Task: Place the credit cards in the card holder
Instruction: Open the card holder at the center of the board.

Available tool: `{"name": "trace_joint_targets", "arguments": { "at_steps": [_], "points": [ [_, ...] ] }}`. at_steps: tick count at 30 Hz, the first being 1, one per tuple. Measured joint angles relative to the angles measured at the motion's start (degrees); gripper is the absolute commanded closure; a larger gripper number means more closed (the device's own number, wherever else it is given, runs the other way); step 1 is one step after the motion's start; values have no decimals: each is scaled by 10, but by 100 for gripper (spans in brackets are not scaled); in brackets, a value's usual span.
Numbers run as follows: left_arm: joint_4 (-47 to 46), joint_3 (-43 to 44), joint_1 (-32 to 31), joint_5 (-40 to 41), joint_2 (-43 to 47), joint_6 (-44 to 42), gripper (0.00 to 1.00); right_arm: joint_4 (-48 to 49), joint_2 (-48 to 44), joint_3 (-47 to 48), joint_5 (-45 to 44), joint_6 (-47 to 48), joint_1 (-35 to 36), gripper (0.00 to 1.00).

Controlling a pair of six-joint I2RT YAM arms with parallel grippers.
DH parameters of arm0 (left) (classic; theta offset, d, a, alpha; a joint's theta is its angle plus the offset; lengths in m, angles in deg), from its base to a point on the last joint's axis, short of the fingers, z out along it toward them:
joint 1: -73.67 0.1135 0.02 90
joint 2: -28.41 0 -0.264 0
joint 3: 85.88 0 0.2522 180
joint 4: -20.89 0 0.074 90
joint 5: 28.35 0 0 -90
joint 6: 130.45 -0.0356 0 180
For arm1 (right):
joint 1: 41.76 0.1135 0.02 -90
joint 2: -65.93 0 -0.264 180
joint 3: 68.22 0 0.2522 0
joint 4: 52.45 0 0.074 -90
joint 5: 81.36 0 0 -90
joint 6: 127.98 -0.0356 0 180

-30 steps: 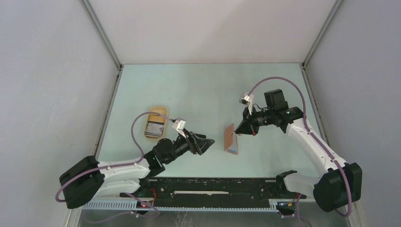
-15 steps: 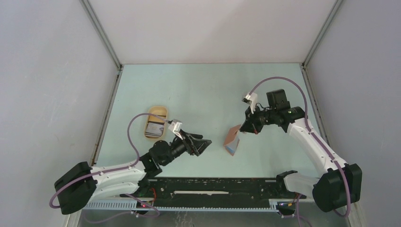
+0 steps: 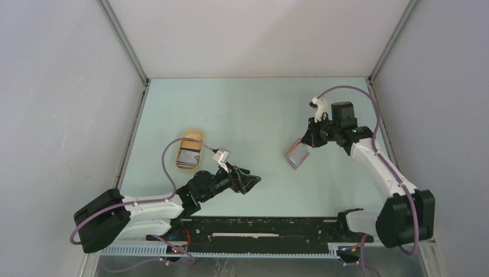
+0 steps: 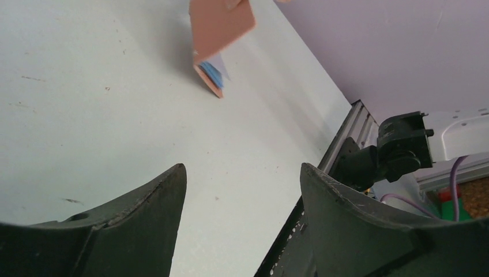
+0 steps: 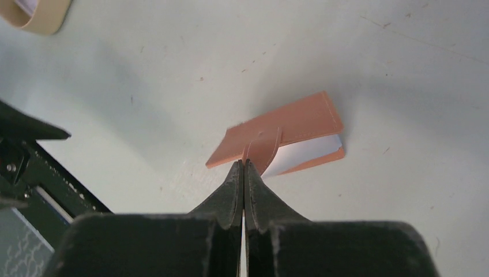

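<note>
The pale mint-green tabletop (image 3: 242, 109) is matt and smooth, flecked with small dark scuffs. Toward three o'clock on it, the small reddish-brown folding card holder (image 5: 288, 127) looks like leather: matt, fine-grained, with a stitched seam along its edge and a paler, smoother lining inside. At nine o'clock, the pale tan oval tray (image 3: 193, 136) has a dull, smooth rim. The finish of the credit cards (image 3: 187, 157) in it is too small to judge. The fingers (image 4: 346, 225) of the left gripper (image 4: 241, 173) and the fingers (image 5: 222, 196) of the right gripper (image 5: 243, 164) are black plastic with a faint sheen. The white arm shells (image 3: 144, 208) look like glossy plastic, and the purple cables (image 3: 167, 161) have a smooth sheath. The grey wall panels (image 3: 57, 86) are matt, and the corner posts (image 3: 124, 41) look like dull metal.
</note>
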Motion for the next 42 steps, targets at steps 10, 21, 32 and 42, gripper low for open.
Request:
{"name": "trace_joint_targets", "arguments": {
  "at_steps": [10,21,32,42],
  "points": [
    [-7,0,0,-2,-34,-28,23,4,208,146,-27,-21,0,95],
    [-16,1,0,-3,-47,-56,23,-31,380,329,-71,28,-1,92],
    [-29,1,0,-3,-47,-58,23,-59,501,458,-160,66,-4,66],
    [-39,1,0,-3,-47,-58,23,-96,522,475,-150,116,-26,31]
  ]
}}
